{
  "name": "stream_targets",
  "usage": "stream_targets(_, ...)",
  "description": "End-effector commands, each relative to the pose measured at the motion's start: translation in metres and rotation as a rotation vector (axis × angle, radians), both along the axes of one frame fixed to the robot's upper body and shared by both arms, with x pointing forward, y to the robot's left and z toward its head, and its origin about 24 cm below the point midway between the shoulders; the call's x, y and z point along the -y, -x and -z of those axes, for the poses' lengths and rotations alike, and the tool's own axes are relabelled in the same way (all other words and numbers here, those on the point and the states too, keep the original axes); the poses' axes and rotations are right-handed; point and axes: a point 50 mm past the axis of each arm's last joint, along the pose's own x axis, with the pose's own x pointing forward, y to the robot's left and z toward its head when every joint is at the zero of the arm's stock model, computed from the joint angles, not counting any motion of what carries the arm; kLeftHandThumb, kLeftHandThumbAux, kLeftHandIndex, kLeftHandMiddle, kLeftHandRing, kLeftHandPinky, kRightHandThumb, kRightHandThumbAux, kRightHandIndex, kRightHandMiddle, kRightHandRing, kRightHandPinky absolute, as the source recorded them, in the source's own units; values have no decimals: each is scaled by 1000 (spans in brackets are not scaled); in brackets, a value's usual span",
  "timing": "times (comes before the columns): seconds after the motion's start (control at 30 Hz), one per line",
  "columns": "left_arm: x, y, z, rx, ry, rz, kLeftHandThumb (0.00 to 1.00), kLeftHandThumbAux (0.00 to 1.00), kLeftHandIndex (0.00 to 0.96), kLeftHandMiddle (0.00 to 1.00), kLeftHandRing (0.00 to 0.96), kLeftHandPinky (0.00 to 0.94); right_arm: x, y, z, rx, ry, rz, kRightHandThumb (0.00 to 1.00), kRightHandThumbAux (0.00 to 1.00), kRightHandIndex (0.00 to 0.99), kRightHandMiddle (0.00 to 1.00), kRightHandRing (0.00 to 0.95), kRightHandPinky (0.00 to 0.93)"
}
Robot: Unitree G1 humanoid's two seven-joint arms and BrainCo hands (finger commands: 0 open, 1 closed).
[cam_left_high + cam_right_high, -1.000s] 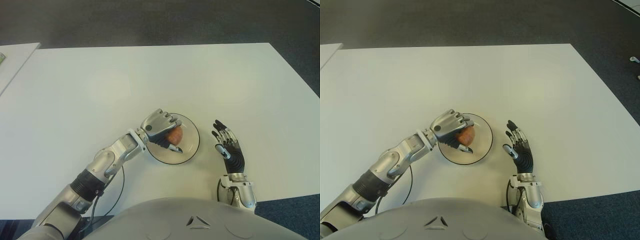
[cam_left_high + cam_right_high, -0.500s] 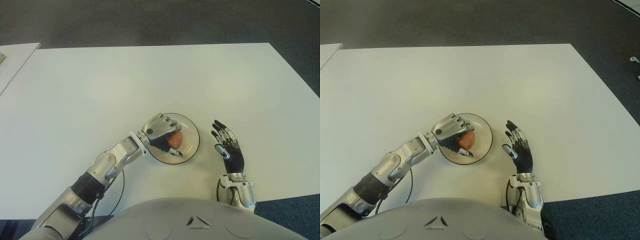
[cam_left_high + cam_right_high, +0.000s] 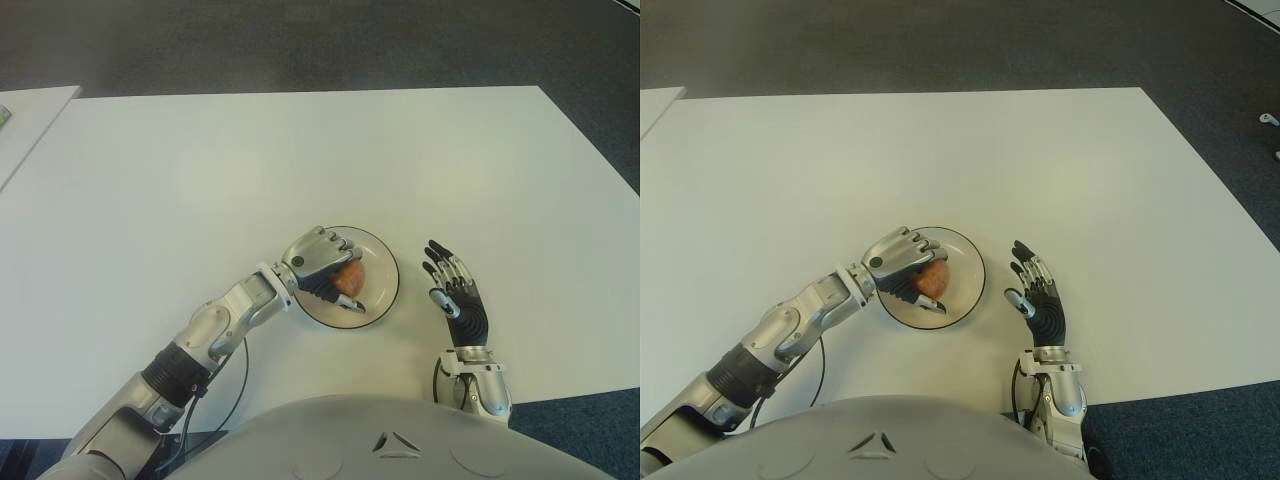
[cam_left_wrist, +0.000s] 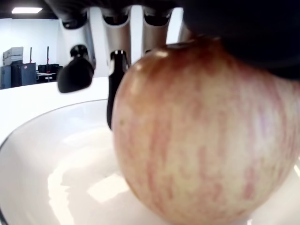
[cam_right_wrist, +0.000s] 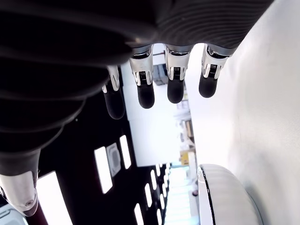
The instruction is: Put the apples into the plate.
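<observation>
Inside the round white plate [image 3: 385,283], the left hand [image 3: 318,262] holds the red-yellow apple [image 3: 349,279] from above, resting on the plate floor, while the right hand [image 3: 457,295] shows beside the plate, open.

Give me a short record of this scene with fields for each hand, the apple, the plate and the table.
left hand: over the plate, fingers curled around the apple
right hand: beside the plate on its right, fingers spread, holding nothing
red and yellow streaked apple: inside the plate, its underside at the plate's surface, in the left hand's grasp
round white plate with dark rim: on the table, near the robot's edge
white rectangular table: bears the plate
</observation>
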Motion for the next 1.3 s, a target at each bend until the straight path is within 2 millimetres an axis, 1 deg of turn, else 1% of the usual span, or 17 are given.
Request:
stream_targets(0.03, -5, -4, -1, -15, 4, 17, 655, 622, 407, 657, 633, 601, -9, 33, 40, -273, -65, 11, 246, 574, 168, 126, 76, 79)
stream_targets(0.07, -6, -4, 0, -15, 3, 23, 571, 525, 372, 577, 557, 528, -8, 33, 40, -272, -64, 10, 244, 573, 167, 126, 75, 79)
stream_targets(0.1, -6, -4, 0, -16, 2, 27, 480, 453, 315, 466, 444, 423, -8, 33, 40, -272, -63, 9, 243, 572, 165, 126, 75, 77)
stream_targets(0.13, -6, -4, 0, -16, 1, 29, 420, 407, 278, 395, 371, 354, -8, 33, 40, -272, -63, 8, 242, 572, 164, 127, 75, 76)
stream_targets(0.17, -6, -4, 0, -14, 0, 33, 399, 390, 265, 369, 345, 330, -8, 33, 40, -271, -62, 8, 242, 571, 164, 127, 75, 76)
stream_targets(0.23, -7, -4, 1, -10, -8, 37, 309, 336, 175, 242, 217, 209, -8, 33, 40, -270, -58, 9, 239, 572, 168, 128, 75, 77)
stream_targets(0.27, -7, -3, 0, -11, -15, 35, 293, 327, 156, 217, 191, 185, -8, 33, 40, -269, -55, 9, 239, 572, 169, 128, 75, 78)
stream_targets(0.3, -7, -3, 0, -12, -20, 34, 259, 310, 107, 148, 125, 122, -8, 33, 40, -269, -54, 8, 237, 573, 173, 129, 77, 84)
stream_targets(0.33, -6, -3, 0, -16, -26, 30, 235, 295, 71, 99, 81, 80, -9, 33, 40, -269, -52, 8, 235, 574, 176, 129, 78, 88)
stream_targets(0.4, -6, -2, 0, -24, -33, 23, 214, 279, 36, 50, 41, 40, -9, 33, 40, -268, -49, 7, 233, 575, 178, 130, 80, 93)
stream_targets(0.53, -6, -2, -1, -42, -38, 13, 194, 228, 7, 10, 8, 8, -9, 33, 40, -270, -44, 7, 229, 574, 177, 129, 82, 90)
stream_targets(0.7, -7, -1, -2, -56, -42, 10, 181, 184, 1, 1, 1, 1, -9, 33, 41, -273, -49, 9, 229, 574, 173, 130, 84, 93)
stream_targets(0.93, -8, -1, -3, -71, -36, 12, 156, 156, 0, 0, 0, 0, -9, 33, 41, -275, -56, 18, 233, 572, 179, 126, 77, 79)
stream_targets(1.3, -10, 0, -4, -60, -12, -5, 136, 148, 0, 0, 0, 0, -9, 33, 41, -270, -49, 13, 228, 566, 178, 124, 74, 79)
